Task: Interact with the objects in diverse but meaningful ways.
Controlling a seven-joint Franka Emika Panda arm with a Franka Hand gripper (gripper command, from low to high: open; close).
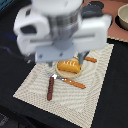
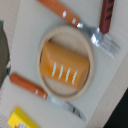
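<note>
A golden scored bread loaf (image 2: 64,67) lies on a round tan plate (image 2: 46,44), which rests on a beige placemat (image 1: 60,102). In the exterior view the loaf (image 1: 69,66) sits just below my gripper (image 1: 75,57), which hangs over the plate. Its fingers are blurred and partly hidden by the arm's white body. An orange-handled knife (image 2: 27,86) lies beside the plate, and an orange-handled fork (image 2: 62,11) lies on the opposite side. A dark red-handled utensil (image 2: 106,15) is next to the fork's tines. A finger appears at the wrist view's left edge.
A yellow packet block (image 2: 20,120) shows at the wrist view's corner. A pale bowl (image 1: 122,17) stands at the far exterior view's right on the pinkish surface beyond the dark table. The dark table borders the mat.
</note>
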